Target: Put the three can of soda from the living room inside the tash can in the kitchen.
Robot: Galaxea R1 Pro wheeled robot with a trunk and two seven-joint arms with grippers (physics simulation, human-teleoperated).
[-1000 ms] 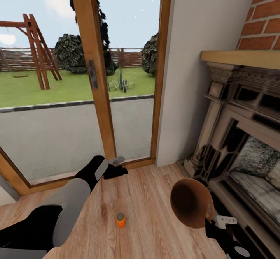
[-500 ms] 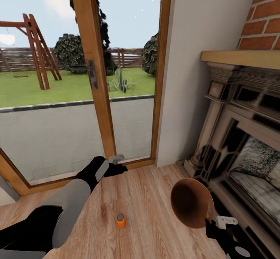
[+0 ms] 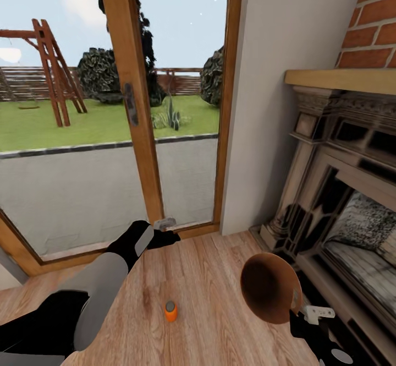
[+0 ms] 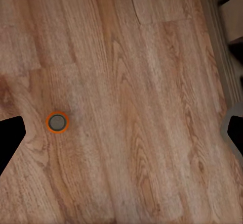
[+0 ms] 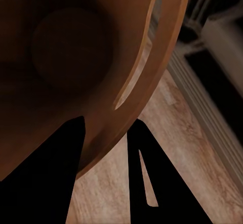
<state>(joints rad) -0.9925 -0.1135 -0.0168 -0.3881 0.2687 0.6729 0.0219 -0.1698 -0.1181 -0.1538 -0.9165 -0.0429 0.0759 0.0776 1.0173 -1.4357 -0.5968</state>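
Note:
The bright orange can of soda (image 3: pixel 171 311) stands upright on the wood floor, seen from above in the left wrist view (image 4: pixel 56 122). My left gripper (image 3: pixel 166 239) hangs over the floor beyond the can, near the glass door's bottom rail, open with nothing between its fingers (image 4: pixel 9 138). My right gripper (image 3: pixel 297 306) is shut on the rim of the wood-brown tash can (image 3: pixel 268 287), held above the floor and tipped so its dark inside (image 5: pixel 66 47) faces me. The dark blue can and the third can are out of view, as is the kitchen.
Wood-framed glass doors (image 3: pixel 129 96) stand ahead, giving onto a garden. A stone fireplace (image 3: pixel 341 190) with a wooden mantel under red brick fills the right side, close to the bin. A white wall corner (image 3: pixel 247 135) lies between them.

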